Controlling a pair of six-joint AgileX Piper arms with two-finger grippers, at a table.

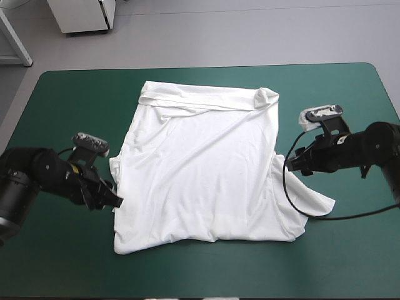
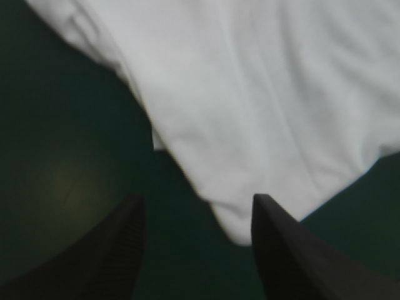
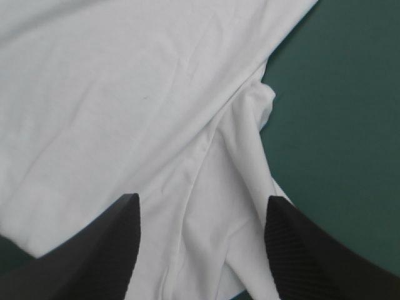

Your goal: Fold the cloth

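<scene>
Left end effector (image 2: 197,200) | right end effector (image 3: 203,197) | spread | T-shirt (image 1: 200,169) between each

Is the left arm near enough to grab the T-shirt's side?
Not yet. The left arm has its jaws open, a corner of the T-shirt lies well below them on the teal-green cover, and nothing blocks the way.

High overview; wrist close-ups of T-shirt (image 1: 206,169)
</scene>
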